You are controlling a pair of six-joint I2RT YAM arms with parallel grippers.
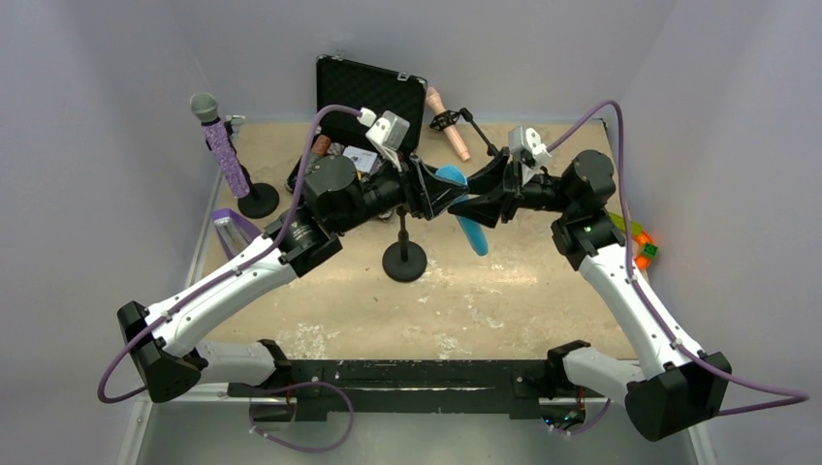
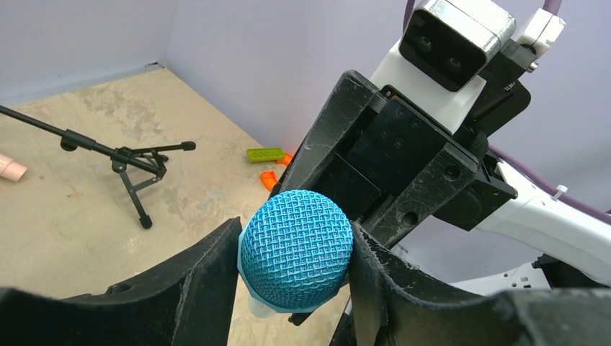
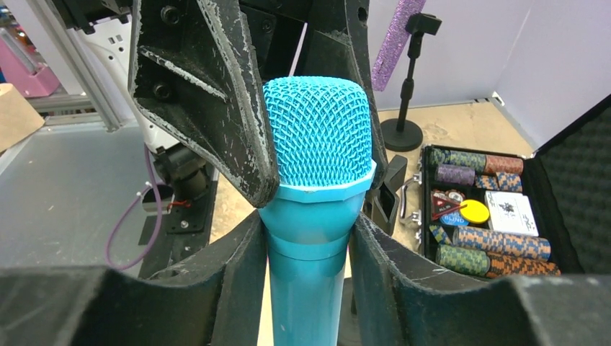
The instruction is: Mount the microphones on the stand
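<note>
We see the blue microphone (image 1: 475, 232) held off the counter (image 1: 523, 300) between our two hands, which meet tip to tip over the middle of the workspace. Our right hand (image 3: 306, 223) pinches it. Its fingers (image 3: 230, 274) press the smooth blue body from both sides just under the collar of the mesh head, and the body slants down below that hand toward the near edge. Our left hand (image 2: 295, 238) grips the same microphone from the opposite side. Its fingers (image 2: 205, 281) lie against either flank of the round mesh head, so the head fills the gap between them. Straight below the two hands stands the middle stand (image 1: 404, 260), round-based, its thin post rising toward them. From above we cannot tell whether the microphone touches its top. Well out past the left hand's outer side, the purple microphone (image 1: 225, 150) with its grey mesh head sits tilted in the side stand (image 1: 258, 201). Beyond the right hand, toward the back wall, the pink microphone (image 1: 448, 124) sits in a black clip on the boom stand (image 2: 133, 162). Behind the left hand lies an open black case (image 1: 373, 92) holding poker chips (image 3: 490, 241). Green and orange toy bricks (image 1: 637, 242) lie out past the right hand's outer side.
</note>
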